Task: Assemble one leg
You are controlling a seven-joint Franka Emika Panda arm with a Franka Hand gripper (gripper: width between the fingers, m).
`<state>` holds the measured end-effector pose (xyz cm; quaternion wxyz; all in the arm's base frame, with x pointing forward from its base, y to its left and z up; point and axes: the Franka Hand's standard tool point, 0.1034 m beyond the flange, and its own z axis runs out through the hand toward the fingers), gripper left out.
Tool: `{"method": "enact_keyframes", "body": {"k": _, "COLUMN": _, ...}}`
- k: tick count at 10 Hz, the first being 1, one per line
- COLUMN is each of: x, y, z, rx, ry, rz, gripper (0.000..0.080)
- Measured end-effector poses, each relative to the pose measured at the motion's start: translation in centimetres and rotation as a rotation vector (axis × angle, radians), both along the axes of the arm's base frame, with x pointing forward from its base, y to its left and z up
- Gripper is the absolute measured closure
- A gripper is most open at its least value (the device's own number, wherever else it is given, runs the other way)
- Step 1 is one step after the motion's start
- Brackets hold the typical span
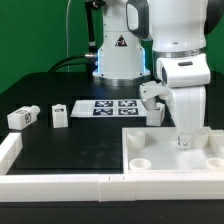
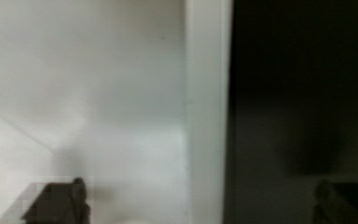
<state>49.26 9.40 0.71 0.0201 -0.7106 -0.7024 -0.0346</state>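
In the exterior view I hang from my arm over the square white tabletop (image 1: 170, 160), the piece with round sockets near its corners. My gripper (image 1: 183, 141) sits low over its far edge. No leg is with me there. The legs stand off on the black table: the first leg (image 1: 20, 117) lies well out to the exterior view's left, and the second leg (image 1: 60, 113) stands upright just beside the marker board (image 1: 110, 107). What looks like a third leg (image 1: 151, 102) stands close behind the tabletop's far left corner — the nearest to me. A white rail (image 1: 60, 182) borders the table in front.

The wrist view is blurred. My fingertips (image 2: 55, 200) show dark and set wide apart with only the tabletop's far edge between them — released and empty. Beneath them is a pale surface on one side and darkness on the other; I take that for the tabletop's edge against the table.

I judge a leg to be light, stiff and smooth, so it may twist in a loose pinch. I would take it squarely across two flat opposite sides, about mid-height, leaving free the end meant for a socket.
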Motion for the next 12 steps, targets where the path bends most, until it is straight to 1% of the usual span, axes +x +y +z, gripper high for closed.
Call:
{"method": "enact_keyframes", "body": {"k": 3, "x": 0.0, "y": 0.0, "z": 0.0, "rx": 0.0, "ry": 0.0, "rz": -0.001, "gripper": 0.015}}
{"method": "enact_keyframes", "body": {"k": 4, "x": -0.2, "y": -0.4, "z": 0.5, "rx": 0.0, "ry": -0.012, "rz": -0.014, "gripper": 0.015}}
{"method": "enact_keyframes", "body": {"k": 5, "x": -1.0, "y": -0.9, "z": 2.0, "rx": -0.005, "ry": -0.033, "rz": -0.034, "gripper": 0.015}}
{"method": "enact_keyframes", "body": {"k": 6, "x": -2.1, "y": -1.0, "z": 3.4, "rx": -0.009, "ry": -0.05, "rz": -0.066, "gripper": 0.015}}
{"method": "enact_keyframes", "body": {"k": 7, "x": -3.1, "y": -1.0, "z": 4.3, "rx": -0.013, "ry": -0.06, "rz": -0.08, "gripper": 0.015}}
{"method": "enact_keyframes", "body": {"k": 8, "x": -3.4, "y": -1.2, "z": 4.7, "rx": -0.012, "ry": -0.07, "rz": -0.091, "gripper": 0.015}}
{"method": "enact_keyframes", "body": {"k": 11, "x": -3.4, "y": -1.2, "z": 4.4, "rx": -0.009, "ry": -0.061, "rz": -0.135, "gripper": 0.015}}
{"method": "enact_keyframes", "body": {"k": 12, "x": -3.4, "y": -1.2, "z": 4.4, "rx": 0.003, "ry": -0.049, "rz": -0.279, "gripper": 0.015}}
